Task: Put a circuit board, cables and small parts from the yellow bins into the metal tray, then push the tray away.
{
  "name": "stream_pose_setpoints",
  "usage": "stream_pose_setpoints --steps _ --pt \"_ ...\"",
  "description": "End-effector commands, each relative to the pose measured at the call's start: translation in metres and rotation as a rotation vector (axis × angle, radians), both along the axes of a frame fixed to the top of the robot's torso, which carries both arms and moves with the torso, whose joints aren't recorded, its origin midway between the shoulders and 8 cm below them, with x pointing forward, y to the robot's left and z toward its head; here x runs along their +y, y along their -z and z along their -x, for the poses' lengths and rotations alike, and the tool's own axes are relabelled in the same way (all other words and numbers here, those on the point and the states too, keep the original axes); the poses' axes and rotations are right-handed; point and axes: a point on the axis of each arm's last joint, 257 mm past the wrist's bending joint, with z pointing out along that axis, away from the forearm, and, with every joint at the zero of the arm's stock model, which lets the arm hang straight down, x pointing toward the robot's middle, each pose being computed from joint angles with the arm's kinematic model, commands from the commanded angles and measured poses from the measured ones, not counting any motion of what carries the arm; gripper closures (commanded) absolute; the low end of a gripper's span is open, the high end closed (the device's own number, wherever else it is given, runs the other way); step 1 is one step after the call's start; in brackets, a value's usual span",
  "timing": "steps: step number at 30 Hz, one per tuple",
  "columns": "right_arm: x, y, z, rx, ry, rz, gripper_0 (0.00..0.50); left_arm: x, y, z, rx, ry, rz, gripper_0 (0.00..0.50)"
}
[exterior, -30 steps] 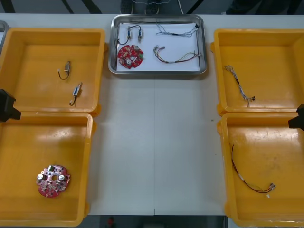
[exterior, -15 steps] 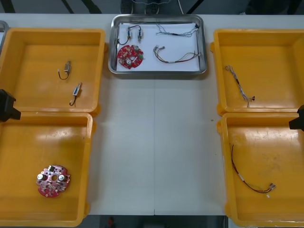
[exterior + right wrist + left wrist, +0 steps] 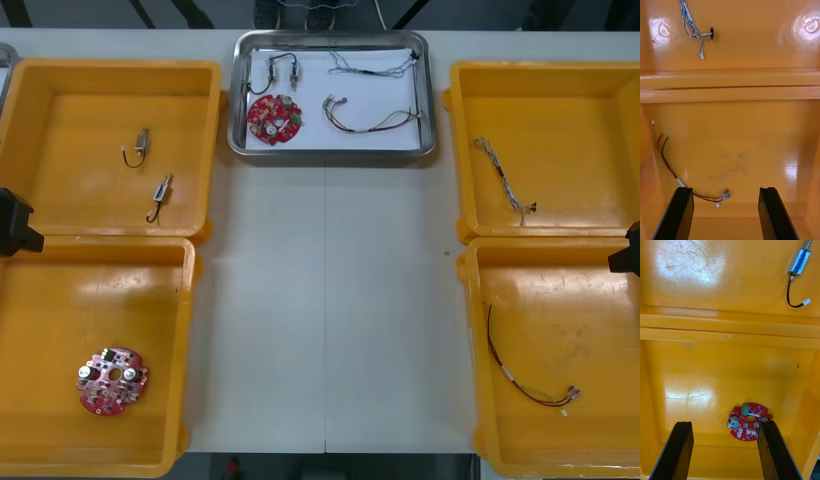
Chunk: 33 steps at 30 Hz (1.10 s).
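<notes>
- metal tray [image 3: 330, 156] at far edge of table [image 3: 330, 300], holds circuit board [image 3: 274, 119], cables [image 3: 372, 120], small parts [image 3: 283, 68]
- left gripper [image 3: 725, 424] and right gripper [image 3: 725, 189] both spread, empty, over near yellow bins [image 3: 60, 300]
- risk: a push from here could tip tray off the far edge

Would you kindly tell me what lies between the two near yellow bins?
Bare table, front view: nothing lies between the near left bin and near right bin.

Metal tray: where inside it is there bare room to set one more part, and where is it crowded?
Bare white floor lies between the red and yellow cable and the metal tray's near rim, and in the gap between that cable and the circuit board. The far-left corner, with small metal parts, is crowded.
</notes>
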Motion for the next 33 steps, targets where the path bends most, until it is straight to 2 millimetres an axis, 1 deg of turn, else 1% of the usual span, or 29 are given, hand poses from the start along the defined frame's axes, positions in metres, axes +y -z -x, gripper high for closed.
stream_pose_setpoints --steps 1,33 --pt "-0.0136 -0.0152 0.0028 -0.029 0.024 0.037 0.000 0.0141 -0.0149 0.0029 -0.019 0.050 -0.074 0.000" --pt "-0.0136 -0.0152 0.0028 -0.029 0.024 0.037 0.000 0.0141 -0.0149 0.0029 -0.019 0.050 -0.074 0.000"
